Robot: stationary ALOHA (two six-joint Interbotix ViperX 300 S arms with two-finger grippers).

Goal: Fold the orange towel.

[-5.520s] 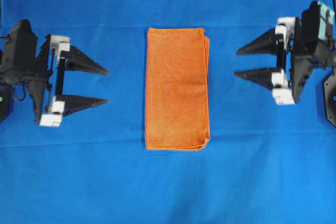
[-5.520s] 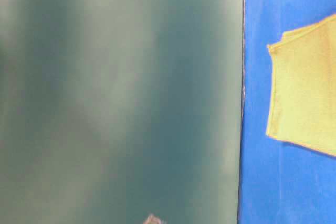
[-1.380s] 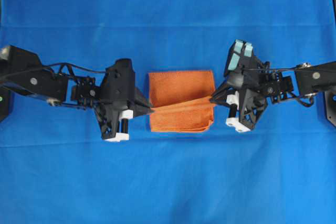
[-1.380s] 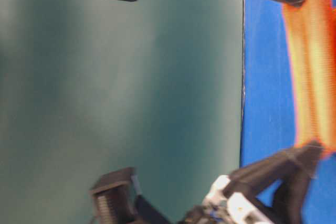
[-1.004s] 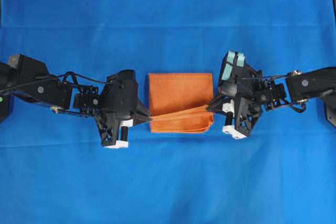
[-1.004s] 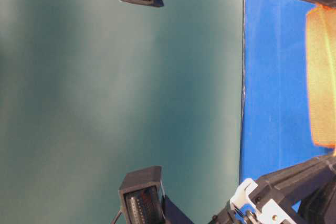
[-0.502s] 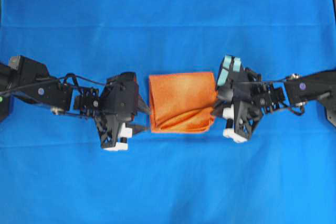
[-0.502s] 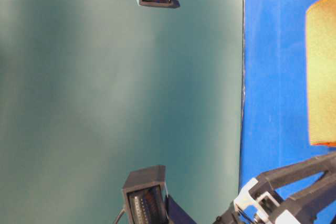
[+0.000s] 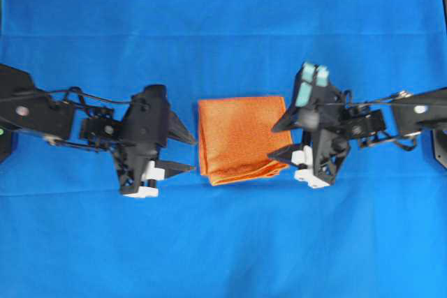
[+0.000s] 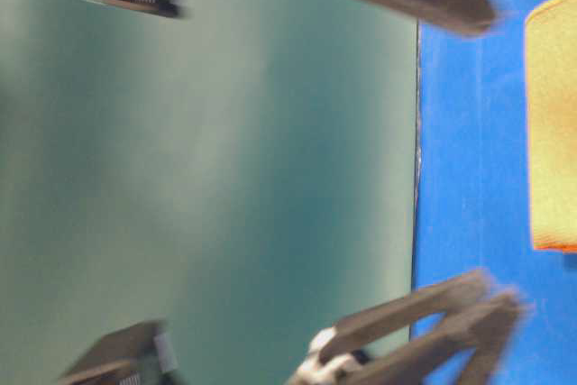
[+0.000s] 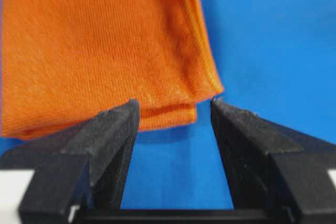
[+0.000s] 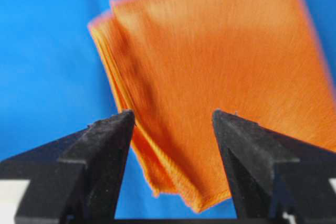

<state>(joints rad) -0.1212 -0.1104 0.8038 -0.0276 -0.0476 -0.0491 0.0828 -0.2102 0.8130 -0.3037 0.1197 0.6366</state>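
Releasing after a fold, by the look of it: left gripper and right gripper flank the orange towel, jaws spread, pinching nothing. Towel lies mid-bench on the blue cloth, well clear of every edge. Compact near-square, layered hems showing, lower edge slightly skewed. Next move likely withdrawal, or squaring that edge.

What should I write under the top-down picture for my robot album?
Folded orange towel lying on the blue table, between the open left gripper and right gripper.

left claw, right claw, both agape
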